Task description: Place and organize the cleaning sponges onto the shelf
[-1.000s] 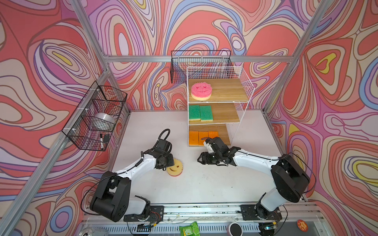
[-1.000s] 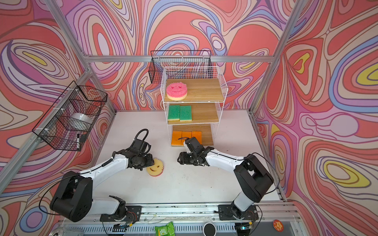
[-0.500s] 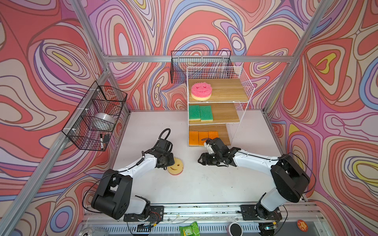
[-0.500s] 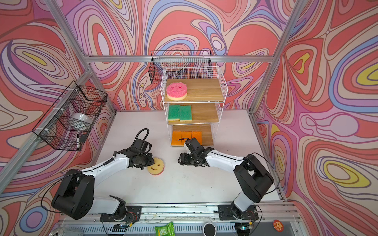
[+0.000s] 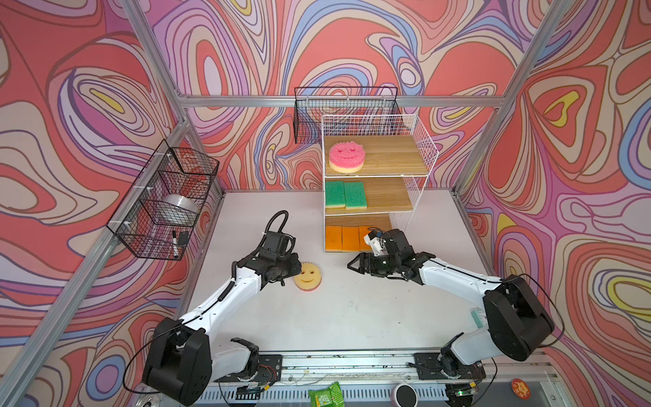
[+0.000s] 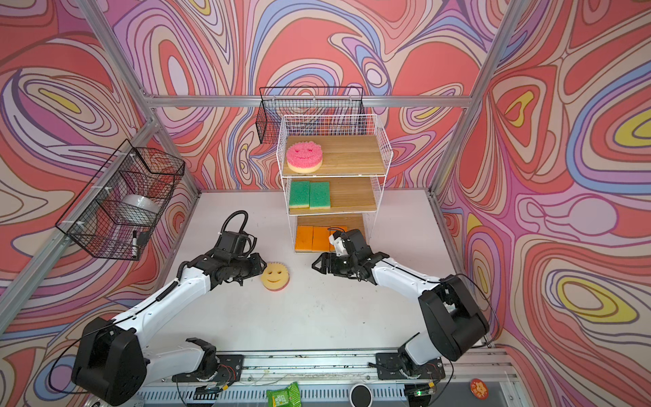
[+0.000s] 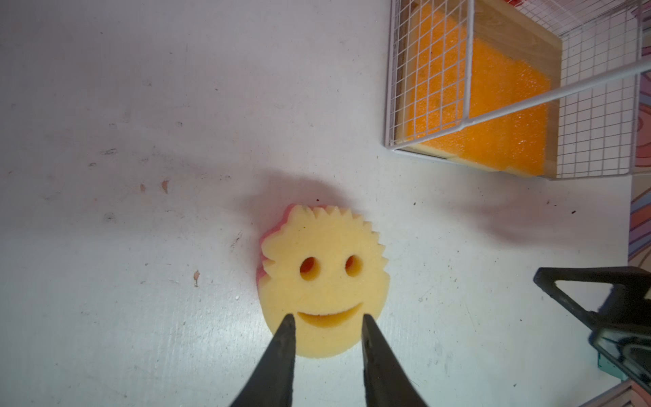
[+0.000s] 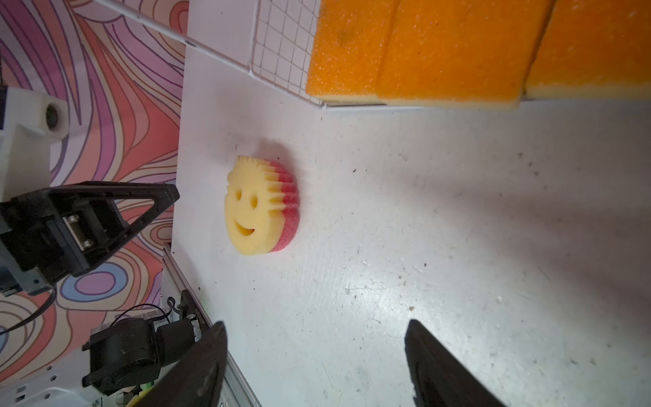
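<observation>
A round smiley sponge (image 5: 308, 276) (image 6: 275, 276) lies yellow face up on the white table in front of the shelf (image 5: 394, 155) (image 6: 352, 155). My left gripper (image 5: 298, 272) (image 7: 327, 319) is partly open at the sponge's (image 7: 324, 267) near edge, gripping nothing. My right gripper (image 5: 352, 264) (image 8: 317, 327) is wide open and empty, on the sponge's (image 8: 253, 211) other side. On the shelf, a pink smiley sponge (image 5: 346, 156) is on top, two green sponges (image 5: 345, 194) in the middle, and orange sponges (image 5: 341, 238) (image 8: 422, 49) at the bottom.
A black wire basket (image 5: 165, 201) with a silver roll and a marker hangs on the left wall. Another black basket (image 5: 345, 105) hangs behind the shelf. A green packet (image 5: 326, 396) lies beyond the front rail.
The smiley sponge has shifted a little toward the shelf and now shows its face fully. My left jaws have narrowed and my right jaws have opened wider.
</observation>
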Tool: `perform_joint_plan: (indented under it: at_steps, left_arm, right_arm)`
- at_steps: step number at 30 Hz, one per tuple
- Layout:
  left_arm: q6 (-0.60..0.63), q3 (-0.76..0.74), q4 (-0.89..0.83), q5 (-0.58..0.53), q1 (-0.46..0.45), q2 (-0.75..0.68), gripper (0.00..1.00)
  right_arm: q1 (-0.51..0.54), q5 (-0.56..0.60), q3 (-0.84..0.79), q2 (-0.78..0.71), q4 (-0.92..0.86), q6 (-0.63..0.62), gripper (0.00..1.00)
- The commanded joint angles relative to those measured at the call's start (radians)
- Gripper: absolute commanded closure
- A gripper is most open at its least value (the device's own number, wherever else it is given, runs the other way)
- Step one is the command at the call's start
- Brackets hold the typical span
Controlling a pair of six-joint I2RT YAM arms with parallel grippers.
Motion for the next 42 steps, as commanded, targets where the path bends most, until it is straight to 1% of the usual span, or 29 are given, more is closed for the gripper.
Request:
perform_joint_plan:
  at_steps: [1, 2, 3, 5, 6, 7, 10, 13, 16, 19, 23, 25, 28, 32, 36, 39, 42]
  left_arm:
    - [-0.013, 0.018, -0.014, 0.022, -0.004, -0.003, 0.66]
    - [-0.01, 0.019, -0.019, 0.011, -0.003, 0.001, 0.64]
    - [-0.005, 0.018, -0.029, -0.005, -0.003, 0.008, 0.56]
    - [-0.002, 0.008, -0.027, -0.025, -0.001, 0.021, 0.36]
    - [-0.004, -0.006, -0.011, -0.028, 0.0, 0.025, 0.29]
    - [-0.011, -0.024, 0.01, -0.026, 0.007, 0.03, 0.24]
    - [-0.024, -0.079, 0.091, 0.03, 0.058, 0.049, 0.18]
    - [-0.041, -0.14, 0.211, 0.113, 0.121, 0.064, 0.17]
    - [-0.026, -0.15, 0.257, 0.138, 0.143, 0.103, 0.15]
    - [-0.021, -0.142, 0.297, 0.172, 0.142, 0.171, 0.15]
    - [-0.048, -0.164, 0.384, 0.21, 0.14, 0.225, 0.15]
    - [-0.059, -0.181, 0.412, 0.218, 0.132, 0.228, 0.15]
    - [-0.071, -0.204, 0.438, 0.201, 0.108, 0.207, 0.15]
    - [-0.098, -0.235, 0.487, 0.208, 0.096, 0.194, 0.16]
    - [-0.111, -0.241, 0.52, 0.226, 0.084, 0.207, 0.19]
    - [-0.133, -0.26, 0.569, 0.241, 0.077, 0.211, 0.29]
    - [-0.15, -0.27, 0.608, 0.257, 0.072, 0.225, 0.35]
  right_arm:
    - [0.01, -0.117, -0.01, 0.005, 0.076, -0.003, 0.16]
    - [0.012, -0.117, -0.011, 0.01, 0.08, -0.003, 0.15]
    - [0.014, -0.119, -0.017, 0.017, 0.092, 0.003, 0.14]
    - [0.035, -0.109, -0.024, 0.034, 0.116, 0.013, 0.13]
    - [0.055, -0.098, -0.028, 0.046, 0.13, 0.011, 0.11]
    - [0.079, -0.082, -0.031, 0.055, 0.144, 0.01, 0.09]
    - [0.107, -0.045, -0.05, 0.086, 0.206, 0.044, 0.07]
    - [0.111, -0.029, -0.065, 0.124, 0.266, 0.076, 0.07]
    - [0.125, -0.018, -0.063, 0.158, 0.305, 0.09, 0.07]
    - [0.146, -0.006, -0.05, 0.206, 0.343, 0.108, 0.07]
    - [0.171, 0.0, -0.021, 0.27, 0.389, 0.131, 0.07]
    - [0.18, 0.004, -0.012, 0.314, 0.409, 0.143, 0.07]
    - [0.192, 0.004, 0.001, 0.35, 0.435, 0.158, 0.07]
    - [0.203, -0.012, 0.016, 0.392, 0.48, 0.183, 0.09]
    - [0.211, -0.032, 0.023, 0.419, 0.51, 0.2, 0.11]
    - [0.217, -0.043, 0.022, 0.431, 0.528, 0.21, 0.14]
    - [0.222, -0.054, 0.022, 0.452, 0.557, 0.229, 0.16]
